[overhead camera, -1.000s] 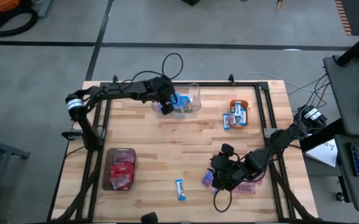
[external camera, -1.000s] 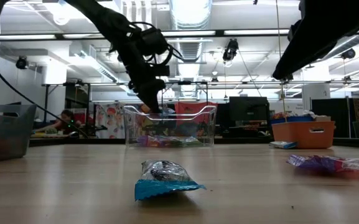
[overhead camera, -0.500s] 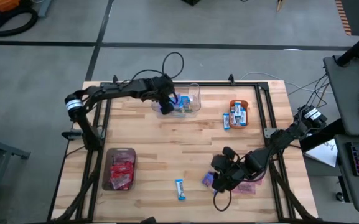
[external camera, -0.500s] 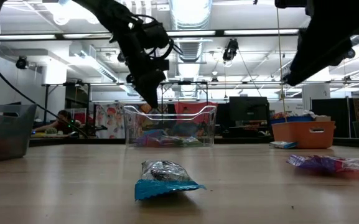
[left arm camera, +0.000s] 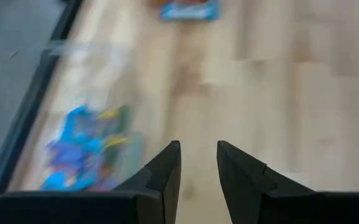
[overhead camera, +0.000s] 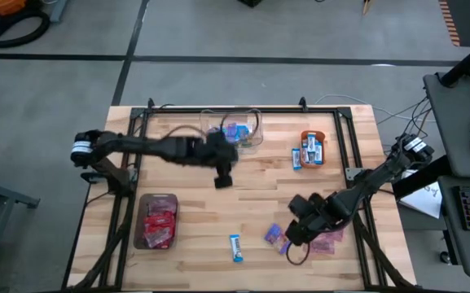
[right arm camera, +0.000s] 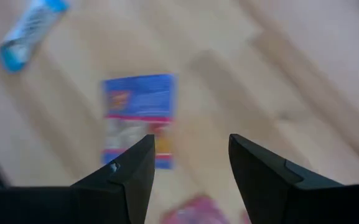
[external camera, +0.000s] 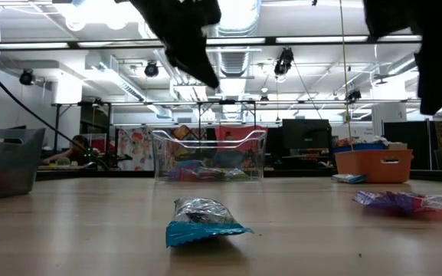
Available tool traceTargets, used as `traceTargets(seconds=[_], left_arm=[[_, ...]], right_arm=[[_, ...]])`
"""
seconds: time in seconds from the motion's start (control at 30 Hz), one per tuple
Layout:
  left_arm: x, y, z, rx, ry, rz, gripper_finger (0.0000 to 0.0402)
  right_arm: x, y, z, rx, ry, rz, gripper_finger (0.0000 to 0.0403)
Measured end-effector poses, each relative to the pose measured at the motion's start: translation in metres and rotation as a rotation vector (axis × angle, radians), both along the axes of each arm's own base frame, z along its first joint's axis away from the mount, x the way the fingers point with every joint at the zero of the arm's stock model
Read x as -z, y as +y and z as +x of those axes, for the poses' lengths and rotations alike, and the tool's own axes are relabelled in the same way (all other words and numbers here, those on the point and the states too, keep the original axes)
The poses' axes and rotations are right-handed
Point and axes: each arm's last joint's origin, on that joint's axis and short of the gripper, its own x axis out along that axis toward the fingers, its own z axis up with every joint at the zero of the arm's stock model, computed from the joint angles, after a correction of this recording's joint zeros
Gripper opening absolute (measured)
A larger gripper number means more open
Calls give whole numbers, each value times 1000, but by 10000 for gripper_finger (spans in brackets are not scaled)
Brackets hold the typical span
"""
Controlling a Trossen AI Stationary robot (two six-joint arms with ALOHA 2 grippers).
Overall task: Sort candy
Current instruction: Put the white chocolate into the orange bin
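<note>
— What sits at the left of the desk [overhead camera: 194, 203]?
— A dark tray [overhead camera: 156, 220] full of red candy [overhead camera: 160, 218]. Past it, the left claw [overhead camera: 222, 181] hangs over bare wood near the middle, fingers [left arm camera: 163, 177] a narrow gap apart, nothing between them.
— And behind it?
— A clear box [overhead camera: 235, 130] at the far edge, blue sweets [overhead camera: 236, 130] inside.
— Further along?
— A blue-and-white packet [overhead camera: 235, 247] lies alone near the front edge. Just right of it, the right claw [overhead camera: 292, 236] hovers, half open and empty, over a blue wrapper [right arm camera: 138, 118], pink packets [overhead camera: 326, 241] beside it.
— The far right?
— An orange bowl [overhead camera: 313, 147] holding blue-and-white pieces, with one more packet [overhead camera: 296, 159] lying just beside it.
</note>
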Motion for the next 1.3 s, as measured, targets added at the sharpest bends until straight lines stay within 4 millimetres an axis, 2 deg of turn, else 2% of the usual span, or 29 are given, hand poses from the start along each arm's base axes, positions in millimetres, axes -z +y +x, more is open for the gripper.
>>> traceTargets(seconds=[0.13,0.23,0.5,0.67,0.73,0.8,1.0,1.13,1.3], left_arm=[[1,-44,1,99,-59,33,88],[7,-68,-2,122,-88,111,88],[28,-100,-18,153,-52,129,88],[37,-104,-29,157,-80,110,88],[35,-102,-35,155,-103,105,88],[33,-100,-42,152,-144,97,88],[24,-94,-65,145,-271,69,88],[19,-90,-79,138,-366,43,88],[17,-87,-87,145,-505,38,88]], right_arm=[[-1,-18,-2,98,51,-57,194],[-6,-35,4,105,41,-95,194],[-9,-103,23,144,77,-145,194],[-4,-140,25,180,163,-149,194],[-2,-150,24,139,200,-170,194],[1,-157,25,19,233,-212,194],[12,-159,30,-545,351,-399,194],[21,-160,34,-713,417,-452,194],[38,-167,40,-762,528,-510,194]])
